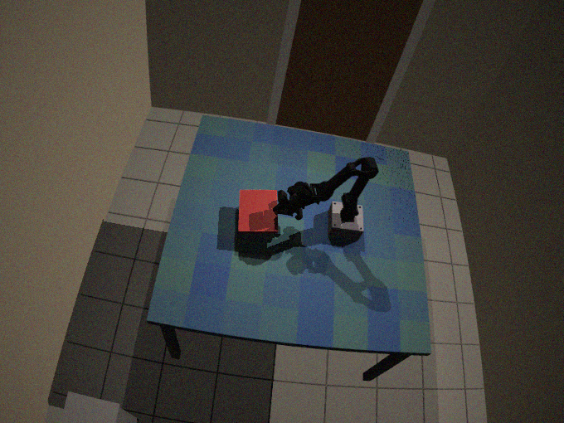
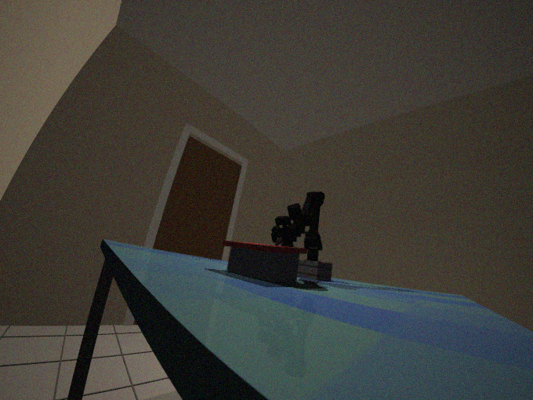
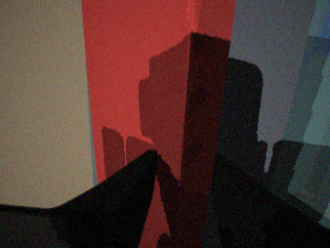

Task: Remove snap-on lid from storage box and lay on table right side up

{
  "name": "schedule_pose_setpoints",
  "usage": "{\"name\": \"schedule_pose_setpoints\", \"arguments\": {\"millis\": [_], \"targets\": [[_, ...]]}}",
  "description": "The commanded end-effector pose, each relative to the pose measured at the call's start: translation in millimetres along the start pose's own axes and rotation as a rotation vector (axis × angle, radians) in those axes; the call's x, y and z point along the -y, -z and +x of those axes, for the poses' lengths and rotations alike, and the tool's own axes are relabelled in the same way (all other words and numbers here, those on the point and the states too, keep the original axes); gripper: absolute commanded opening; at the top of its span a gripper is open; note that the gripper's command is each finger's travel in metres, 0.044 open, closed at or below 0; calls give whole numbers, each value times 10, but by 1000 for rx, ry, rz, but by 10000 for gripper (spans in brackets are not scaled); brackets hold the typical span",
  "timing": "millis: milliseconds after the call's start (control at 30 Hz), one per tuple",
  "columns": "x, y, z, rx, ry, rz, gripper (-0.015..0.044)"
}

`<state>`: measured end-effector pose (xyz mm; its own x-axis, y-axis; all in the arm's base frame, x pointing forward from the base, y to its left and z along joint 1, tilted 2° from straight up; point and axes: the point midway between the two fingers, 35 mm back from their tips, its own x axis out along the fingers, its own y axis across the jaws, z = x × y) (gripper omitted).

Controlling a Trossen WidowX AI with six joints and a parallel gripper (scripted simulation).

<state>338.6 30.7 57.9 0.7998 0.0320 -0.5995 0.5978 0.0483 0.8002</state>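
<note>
the jaws [image 1: 275, 211] pinch the edge of the red snap-on lid [image 1: 257, 210] [image 2: 262, 246] [image 3: 122, 73], which sits on the grey storage box [image 2: 262, 263] [image 3: 268, 49] on the bench [image 1: 269, 313] [image 2: 344, 344].

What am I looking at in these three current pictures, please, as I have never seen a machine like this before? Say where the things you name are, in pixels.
It is one black jointed robot arm [image 1: 318, 188] [image 2: 313, 219], standing on a pale block [image 1: 339, 224] [image 2: 325, 271] on a blue-green patchwork table [image 1: 269, 313] [image 2: 344, 344]. The first picture looks down from above, the second across the table from low down, the third from the arm's wrist. On the table is a grey box [image 2: 263, 263] with a red lid [image 1: 255, 205] [image 2: 266, 247] [image 3: 122, 63] on top. The claw [image 1: 276, 209] [image 3: 185, 153] is shut on the lid's edge.
</note>
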Motion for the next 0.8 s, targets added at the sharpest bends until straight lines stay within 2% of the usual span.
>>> {"name": "schedule_pose_setpoints", "arguments": {"millis": [0,767], "targets": [[-3,1,5,-1,0,-1,0],[-112,-2,-64,-4,2,-2,0]]}}
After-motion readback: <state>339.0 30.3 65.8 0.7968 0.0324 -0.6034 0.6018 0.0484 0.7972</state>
